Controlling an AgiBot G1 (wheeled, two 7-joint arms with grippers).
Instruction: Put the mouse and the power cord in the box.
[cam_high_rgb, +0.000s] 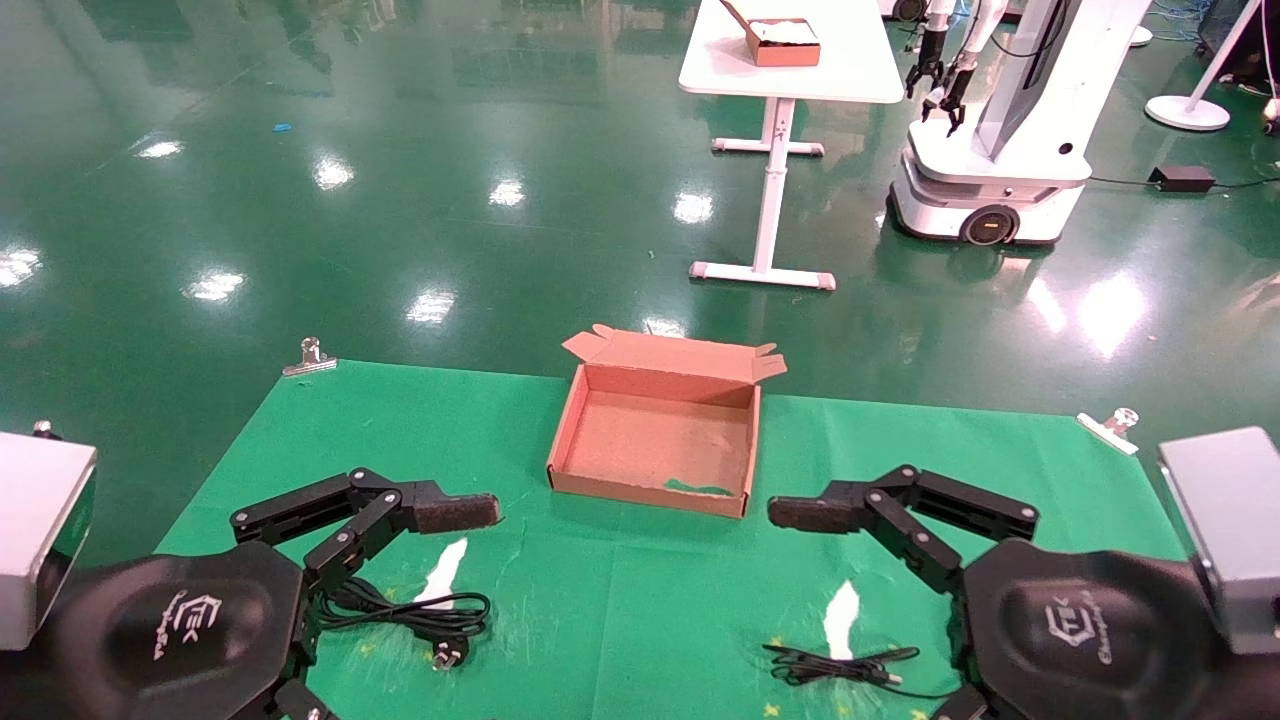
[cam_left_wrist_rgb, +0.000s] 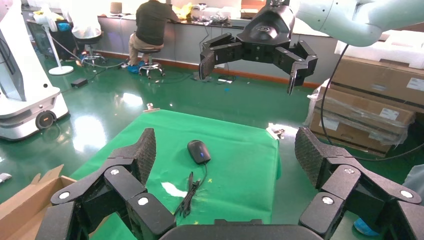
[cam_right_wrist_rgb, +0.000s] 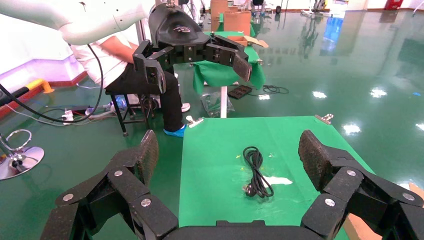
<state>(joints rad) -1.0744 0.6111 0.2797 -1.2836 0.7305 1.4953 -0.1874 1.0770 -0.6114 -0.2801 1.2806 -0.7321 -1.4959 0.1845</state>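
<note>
The thick black coiled power cord (cam_high_rgb: 415, 612) is lying on the green-covered surface (cam_high_rgb: 620, 610) beneath the left tool (cam_left_wrist_rgb: 227, 165), whose fingers are standing apart. Likely limp and floppy, it is best pinched across its bunched loops. The small black oval mouse (cam_left_wrist_rgb: 199, 151) is resting under the right tool (cam_right_wrist_rgb: 230, 162), also spread wide and empty; probably light, smooth and slippery, it wants gripping across its sides. Beyond both, the shallow brown cardboard box (cam_high_rgb: 655, 440) is sitting open and empty.

box (cam_high_rgb: 655, 440) centre, power cord (cam_high_rgb: 415, 612) left, mouse (cam_left_wrist_rgb: 199, 151) right
</note>
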